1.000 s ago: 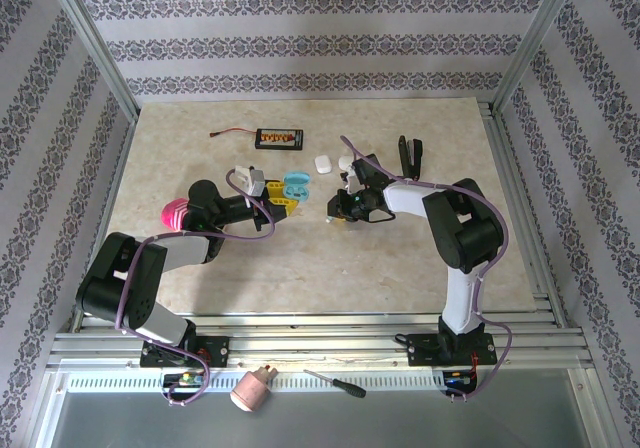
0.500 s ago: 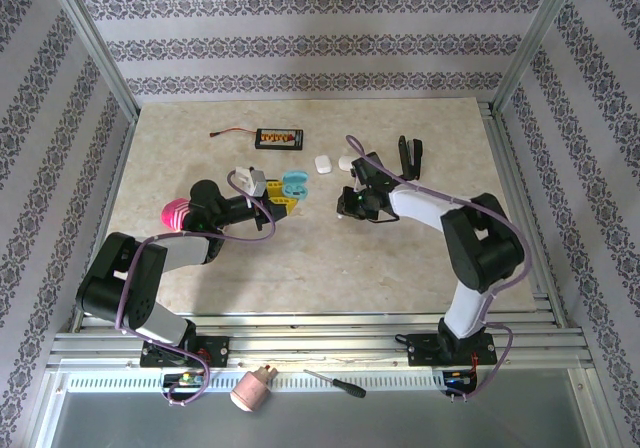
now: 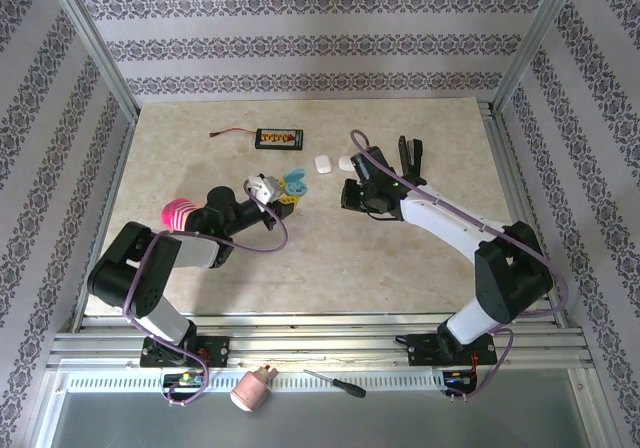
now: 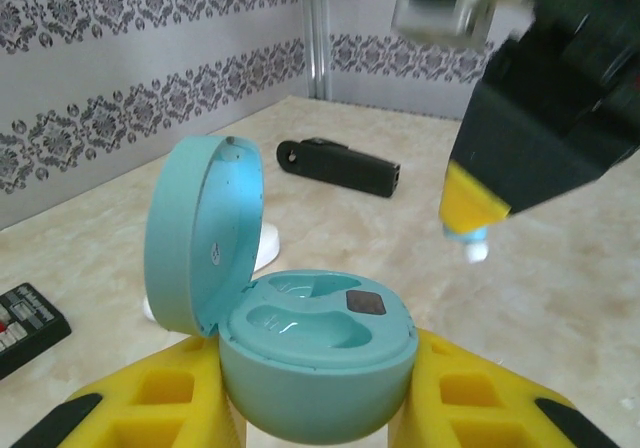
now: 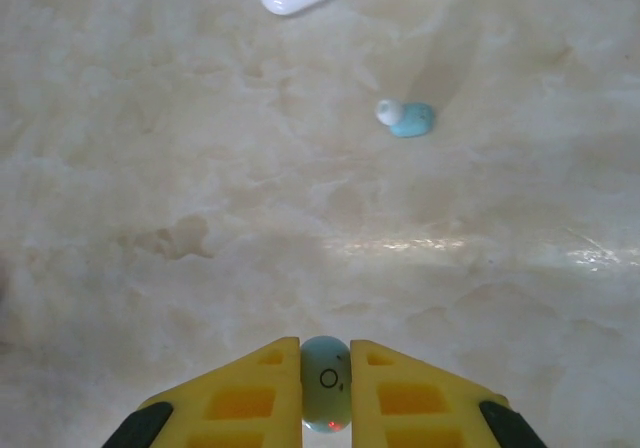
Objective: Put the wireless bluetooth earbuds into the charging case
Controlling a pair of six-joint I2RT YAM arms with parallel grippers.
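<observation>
Earbud (image 5: 325, 388) status: the pale blue one is pinched between the pressed-in fingers of your right gripper (image 5: 325, 353). It hangs in the air near the open blue case (image 4: 315, 333), off to one side and a bit lower. Your left gripper (image 4: 318, 383) has its fingers clamped on the case's base, with the lid tipped back. Both wells (image 4: 280, 320) look empty to me, so pick the one whose shape matches this bud. Line it up right over the well, come straight down, and don't let go until it sits flush. Hold the case level while you do it. A second blue earbud (image 5: 408, 118) lies on the table (image 5: 150, 218), so that one's next. As for writing, there's a tiny ring mark on the held bud and a dark square (image 4: 366, 301) in the case, nothing readable.
</observation>
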